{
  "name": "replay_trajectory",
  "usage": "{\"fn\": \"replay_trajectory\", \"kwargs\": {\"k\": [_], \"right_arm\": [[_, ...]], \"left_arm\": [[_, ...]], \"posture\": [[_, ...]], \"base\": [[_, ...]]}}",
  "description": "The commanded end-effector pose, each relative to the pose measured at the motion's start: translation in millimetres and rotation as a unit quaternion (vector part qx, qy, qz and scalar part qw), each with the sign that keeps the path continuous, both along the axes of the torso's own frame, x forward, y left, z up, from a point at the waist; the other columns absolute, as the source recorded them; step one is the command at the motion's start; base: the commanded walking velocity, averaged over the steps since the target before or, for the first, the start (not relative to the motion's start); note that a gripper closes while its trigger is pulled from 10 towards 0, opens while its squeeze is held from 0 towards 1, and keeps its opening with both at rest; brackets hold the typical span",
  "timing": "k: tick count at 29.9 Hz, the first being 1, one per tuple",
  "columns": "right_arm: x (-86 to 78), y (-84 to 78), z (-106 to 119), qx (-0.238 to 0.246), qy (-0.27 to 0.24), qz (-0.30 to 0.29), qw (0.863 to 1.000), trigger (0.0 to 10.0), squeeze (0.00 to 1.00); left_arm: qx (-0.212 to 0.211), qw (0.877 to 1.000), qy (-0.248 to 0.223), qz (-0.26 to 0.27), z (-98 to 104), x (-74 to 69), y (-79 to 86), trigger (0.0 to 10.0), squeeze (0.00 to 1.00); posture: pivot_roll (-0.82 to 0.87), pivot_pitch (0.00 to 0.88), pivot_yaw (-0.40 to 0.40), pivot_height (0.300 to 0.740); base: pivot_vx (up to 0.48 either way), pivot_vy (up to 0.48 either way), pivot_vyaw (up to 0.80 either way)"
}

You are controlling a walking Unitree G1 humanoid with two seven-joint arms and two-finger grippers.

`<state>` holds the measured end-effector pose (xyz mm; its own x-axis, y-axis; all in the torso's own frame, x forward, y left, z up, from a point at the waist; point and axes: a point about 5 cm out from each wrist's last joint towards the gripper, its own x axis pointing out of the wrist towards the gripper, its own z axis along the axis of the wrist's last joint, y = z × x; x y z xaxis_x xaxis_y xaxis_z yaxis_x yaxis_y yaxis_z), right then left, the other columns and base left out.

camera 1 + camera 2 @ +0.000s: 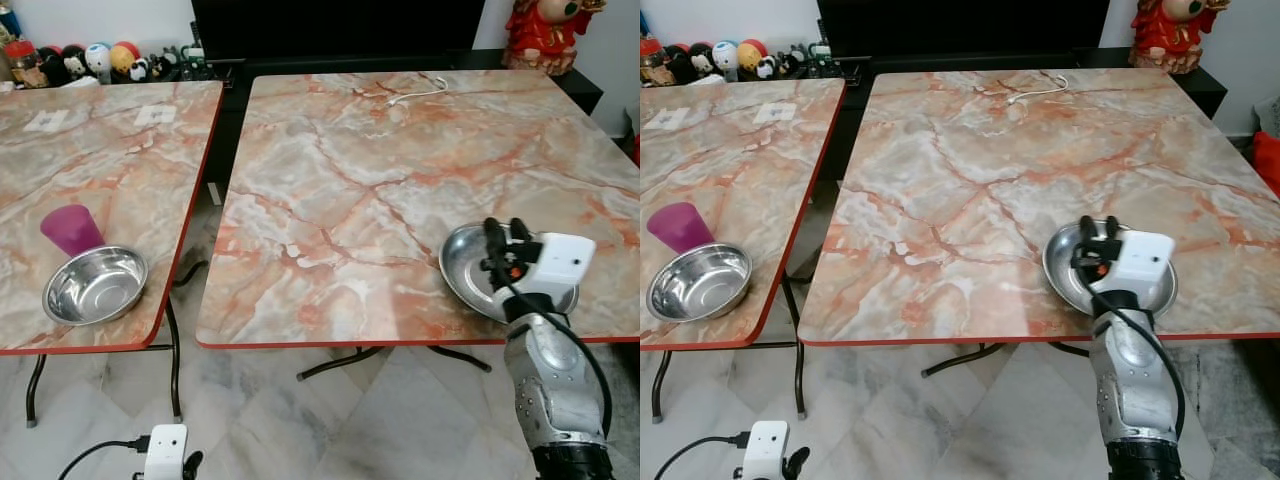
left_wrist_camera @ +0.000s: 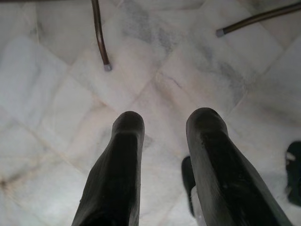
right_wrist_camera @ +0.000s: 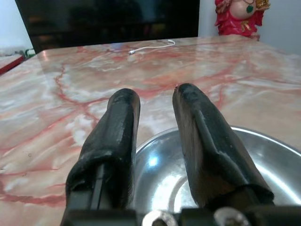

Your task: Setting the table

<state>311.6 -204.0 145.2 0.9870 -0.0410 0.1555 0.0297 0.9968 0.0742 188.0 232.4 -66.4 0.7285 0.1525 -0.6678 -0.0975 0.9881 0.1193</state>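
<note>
In the left eye view, two marble-patterned tables with red edging stand side by side over a pale tiled floor. On the right table, a shallow round steel plate lies near the front edge, toward the front right corner. The right gripper hangs over the plate's right half, its silver arm rising from below the table's front edge. A white cable lies near the far edge of this table. On the left table, a round steel bowl sits close to the front right corner, with a purple plastic cup just behind it, touching or nearly so. A row of small round figurines stands beyond the left table's far edge, and a red figurine stands beyond the right table's far right corner.

The right eye view shows the same layout, and the left gripper hangs low beside a white block, above the floor in front of the left table.

In the left wrist view, the left gripper's two black fingers are spread apart over the floor tiles, with thin dark table legs beyond them.

In the right wrist view, the right gripper's fingers are parted with nothing between them, reaching over the steel plate, while the marble surface runs on toward the cable and the red figurine.
</note>
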Motion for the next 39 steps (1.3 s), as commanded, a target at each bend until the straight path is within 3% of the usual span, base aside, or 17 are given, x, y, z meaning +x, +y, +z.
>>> {"fn": "replay_trajectory", "kwargs": {"k": [1, 12, 39], "right_arm": [[2.4, 7.4, 2.3, 0.004, -0.008, 0.014, 1.000, 10.0, 0.00], [6.8, 19.2, -0.7, 0.050, -0.007, -0.001, 0.999, 10.0, 0.00], [19.1, 31.5, 3.7, 0.058, -0.011, 0.002, 0.998, 10.0, 0.00]], "left_arm": [[-0.003, 0.999, 0.025, 0.021, -7.0, -13.9, 3.7, 10.0, 0.00], [0.001, 0.999, 0.031, 0.023, -7.7, -16.6, 6.5, 10.0, 0.00], [0.002, 0.999, 0.011, 0.035, -3.7, -12.1, 9.6, 10.0, 0.00]], "posture": [[-0.11, 0.073, 0.022, 0.740], [-0.09, 0.046, 0.022, 0.740], [-0.07, 0.048, 0.014, 0.740]], "base": [[0.000, 0.364, 0.80], [0.000, 0.480, 0.00], [0.000, 0.475, 0.00]]}}
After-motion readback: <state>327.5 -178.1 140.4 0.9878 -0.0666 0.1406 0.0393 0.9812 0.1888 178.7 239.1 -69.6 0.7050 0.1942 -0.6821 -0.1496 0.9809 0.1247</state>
